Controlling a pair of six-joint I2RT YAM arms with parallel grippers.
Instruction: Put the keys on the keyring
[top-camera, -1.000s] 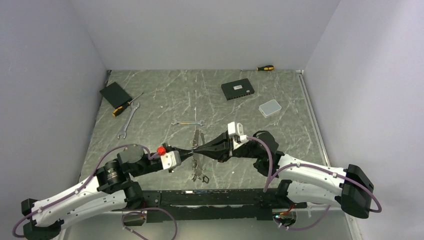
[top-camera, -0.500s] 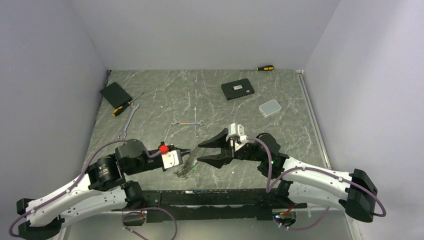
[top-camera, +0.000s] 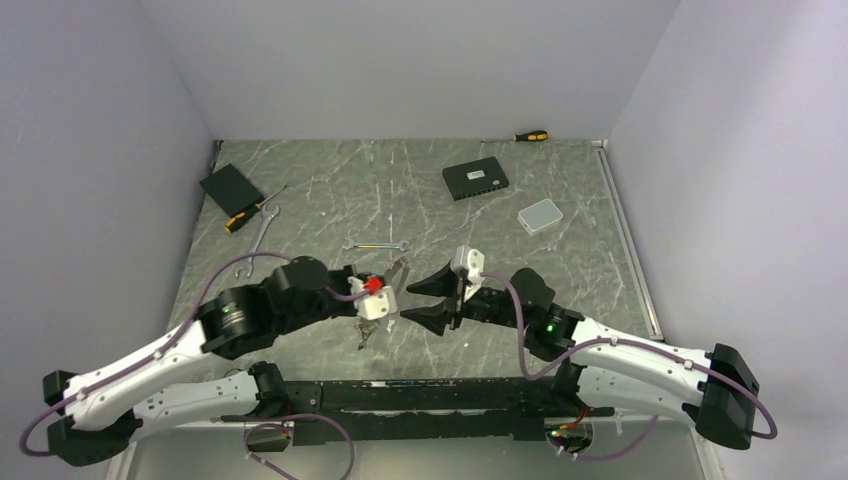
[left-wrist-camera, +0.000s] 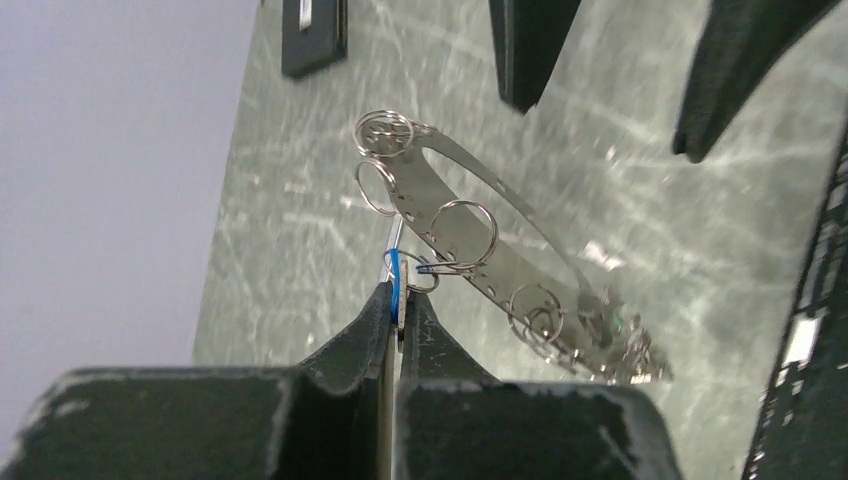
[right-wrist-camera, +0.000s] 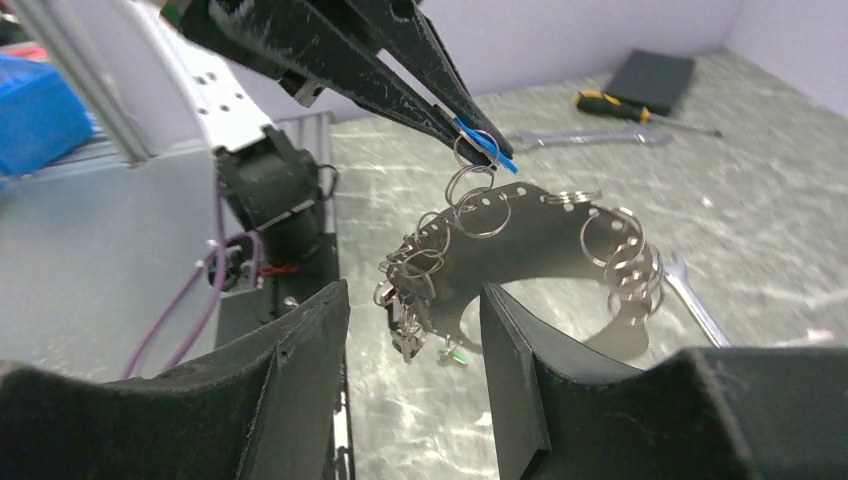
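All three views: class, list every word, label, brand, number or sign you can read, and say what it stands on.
No text can be read in any view.
On the black box: pale marks, too small to read.
On the blue tag pinched in the left end effector: no lettering visible.
On the keyring: no legible stamp.

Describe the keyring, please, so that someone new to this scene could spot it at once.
On the grey marbled table, look near the front edge, between the two arms. The shut left gripper holds the keyring there by a small blue-tagged ring, beside the open right gripper. It is a flat silvery hoop fringed with little split rings, unlike the straight spanner lying behind it.
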